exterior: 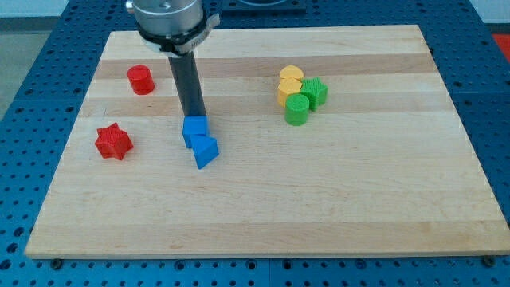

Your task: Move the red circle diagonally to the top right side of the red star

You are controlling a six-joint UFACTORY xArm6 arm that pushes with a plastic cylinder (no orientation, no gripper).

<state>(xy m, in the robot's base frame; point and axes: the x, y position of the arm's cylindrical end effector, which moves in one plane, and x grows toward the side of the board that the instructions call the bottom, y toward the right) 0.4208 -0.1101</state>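
Wood of a pale board (335, 207) fills most of the view, lying on a blue perforated bench (24, 159). The red circle (141, 80) stands near the board's upper left corner, and the red star (113, 142) lies below it and a little toward the view's left, the two well apart. So the circle sits above the star and slightly to its right. My tip (194, 117) comes down at the top edge of a blue cube-like block (195, 130), touching it or just short of it; I cannot tell which. The rod carries nothing and has no jaws to open or close. A blue triangular block (205, 151) touches the first blue block on its lower right. My tip is well to the right of both red blocks. Toward the view's right a cluster of four sits close together: two yellow heart-like blocks (290, 83), one above the other, a dark green block (314, 92) just beside them on the right, and a green cylinder (297, 111) below.
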